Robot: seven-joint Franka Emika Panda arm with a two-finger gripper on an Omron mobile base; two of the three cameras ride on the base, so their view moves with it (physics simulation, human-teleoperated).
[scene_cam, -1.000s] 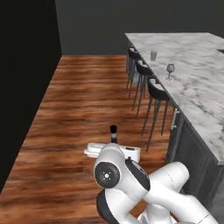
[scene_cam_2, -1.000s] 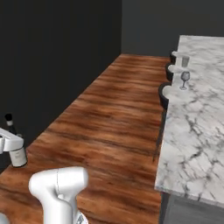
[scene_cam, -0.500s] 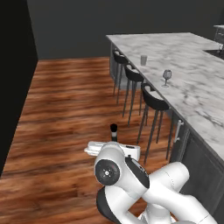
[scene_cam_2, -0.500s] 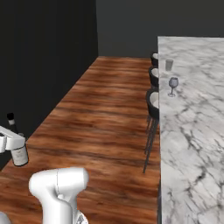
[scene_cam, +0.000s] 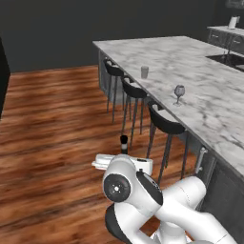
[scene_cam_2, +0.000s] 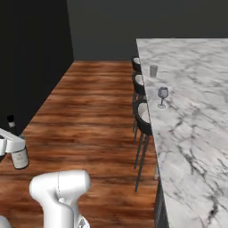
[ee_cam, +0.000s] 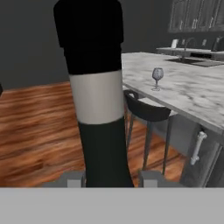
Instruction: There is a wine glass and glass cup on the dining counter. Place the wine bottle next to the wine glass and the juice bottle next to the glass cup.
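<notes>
Hand view: wine bottle (ee_cam: 98, 100) upright, long axis vertical, neck up, standing between the two finger tips (ee_cam: 151, 178) of the pincer (ee_cam: 109, 178), which is clenched on its lower neck. Right base view: bottle (scene_cam_2: 18, 153) held over wood plank floor (scene_cam_2: 89, 111), well apart from the white marble bench (scene_cam_2: 196, 116). Wine glass (scene_cam_2: 163, 96) and glass cup (scene_cam_2: 153, 71) stand near the bench's edge. Black stools (scene_cam_2: 143, 116) line that edge; dark walls behind.
</notes>
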